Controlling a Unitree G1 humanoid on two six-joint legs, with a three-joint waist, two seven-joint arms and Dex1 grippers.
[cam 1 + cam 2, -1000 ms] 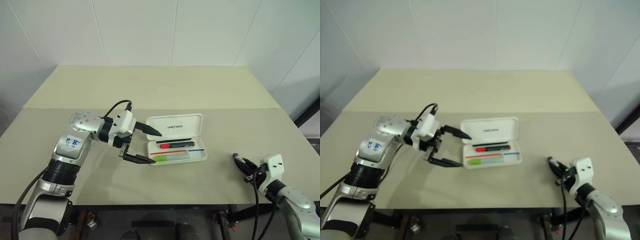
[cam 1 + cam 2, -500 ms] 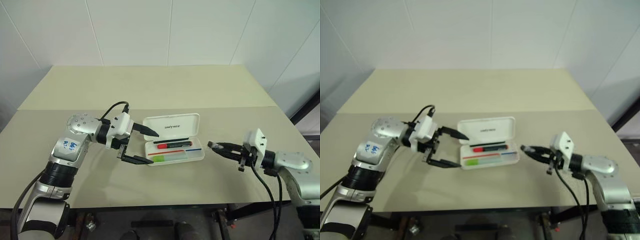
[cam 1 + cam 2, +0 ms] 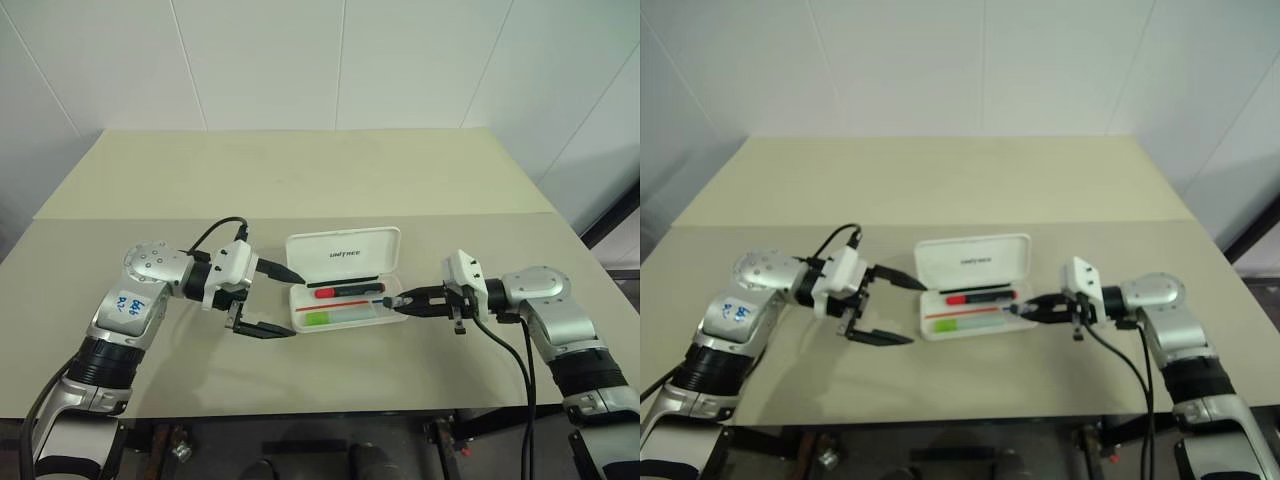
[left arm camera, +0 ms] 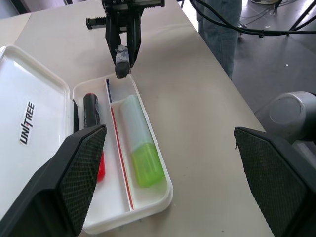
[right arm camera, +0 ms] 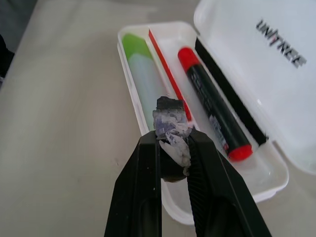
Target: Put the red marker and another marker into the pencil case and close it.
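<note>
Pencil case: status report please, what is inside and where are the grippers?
Left gripper open beside pencil case. Right gripper shut at its other end. Red marker and green marker inside, lid up. Nothing in the way.

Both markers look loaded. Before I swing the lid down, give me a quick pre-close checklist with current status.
1. Red marker lying inside the pencil case: ok.
2. Light green marker lying in the front compartment: ok.
3. Lid open and upright, ready to fold: ok.
4. Right gripper clear of the tray: not ok, its shut tips sit at the case's right end.
5. Left gripper clear of the case: ok, open just beside its left end.
6. Markers low enough for the lid to shut: cannot tell.
</note>
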